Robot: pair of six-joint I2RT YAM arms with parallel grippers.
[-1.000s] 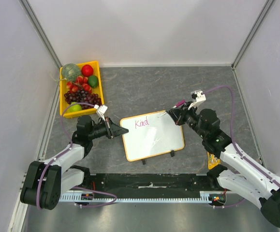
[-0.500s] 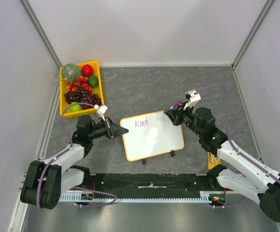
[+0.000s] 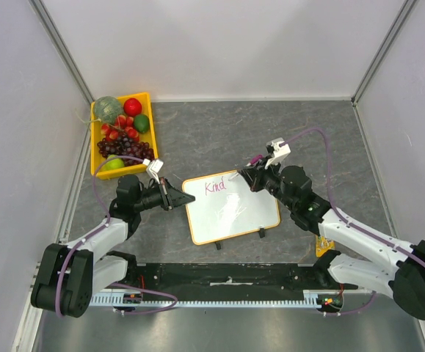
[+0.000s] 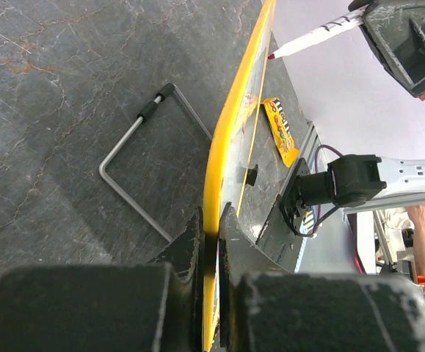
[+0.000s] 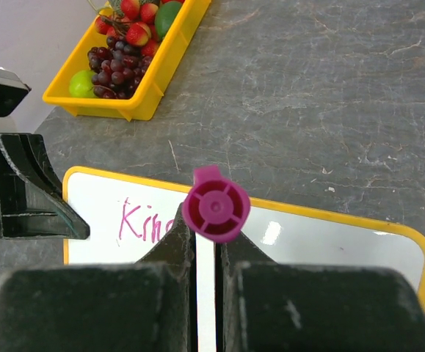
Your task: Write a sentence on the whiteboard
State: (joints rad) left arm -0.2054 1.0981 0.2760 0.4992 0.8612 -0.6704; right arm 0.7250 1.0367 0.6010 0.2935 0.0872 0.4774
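Observation:
The whiteboard (image 3: 234,213) lies tilted on the grey table, white with a yellow-orange frame. The sentence (image 3: 216,186) reads "Kind" in pink at the board's top left; the right wrist view shows "Kin" of the sentence (image 5: 139,222), the rest hidden by a finger. My left gripper (image 3: 185,199) is shut on the board's left edge, and the left wrist view shows the yellow frame (image 4: 227,147) pinched in my left gripper (image 4: 211,227). My right gripper (image 3: 255,176) is shut on a pink-capped marker (image 3: 243,172), its tip just right of the word. The marker's cap end (image 5: 216,205) sticks out of my right gripper (image 5: 206,229).
A yellow tray (image 3: 152,117) of fruit stands at the back left, seen also as the tray (image 5: 102,108) ahead of the board. A yellow candy packet (image 3: 324,243) lies near the right arm's base. A bent wire stand (image 4: 135,158) rests under the board. Two black clips (image 3: 262,233) sit on its near edge.
My right gripper has carried the marker leftward over the board's top edge, toward the end of the written word. The left gripper and the board have stayed put.

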